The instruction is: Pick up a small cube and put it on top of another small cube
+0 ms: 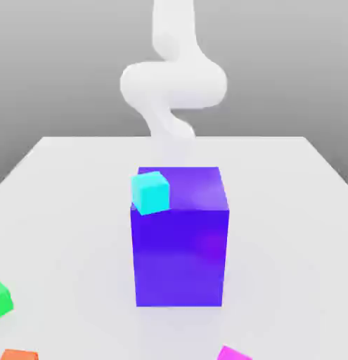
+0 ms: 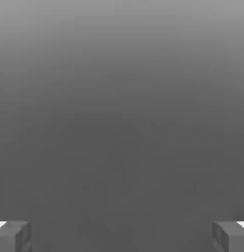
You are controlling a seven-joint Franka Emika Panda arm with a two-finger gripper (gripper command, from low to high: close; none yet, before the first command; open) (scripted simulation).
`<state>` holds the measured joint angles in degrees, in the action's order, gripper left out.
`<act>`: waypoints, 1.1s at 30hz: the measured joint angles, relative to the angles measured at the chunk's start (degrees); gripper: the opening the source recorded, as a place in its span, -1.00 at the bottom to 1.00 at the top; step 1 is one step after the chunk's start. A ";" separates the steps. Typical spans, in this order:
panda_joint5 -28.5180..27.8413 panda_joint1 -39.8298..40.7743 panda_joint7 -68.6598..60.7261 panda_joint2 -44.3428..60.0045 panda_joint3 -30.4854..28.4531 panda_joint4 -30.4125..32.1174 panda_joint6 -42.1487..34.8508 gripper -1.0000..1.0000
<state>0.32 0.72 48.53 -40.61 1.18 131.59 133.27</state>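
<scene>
No text, label, brand, number or sign to read anywhere — plain, unmarked faces on every block and on the table.

The white arm (image 1: 173, 84) is rising in a bent S-curve. The gripper (image 2: 122, 236) is standing fully spread, fingertips (image 2: 13, 236) wide apart, nothing between them.
</scene>
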 joint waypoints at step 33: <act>-7.48 -3.06 40.32 68.93 5.01 -3.72 22.71 0.00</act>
<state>-7.16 -2.33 88.85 28.32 6.18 127.87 155.98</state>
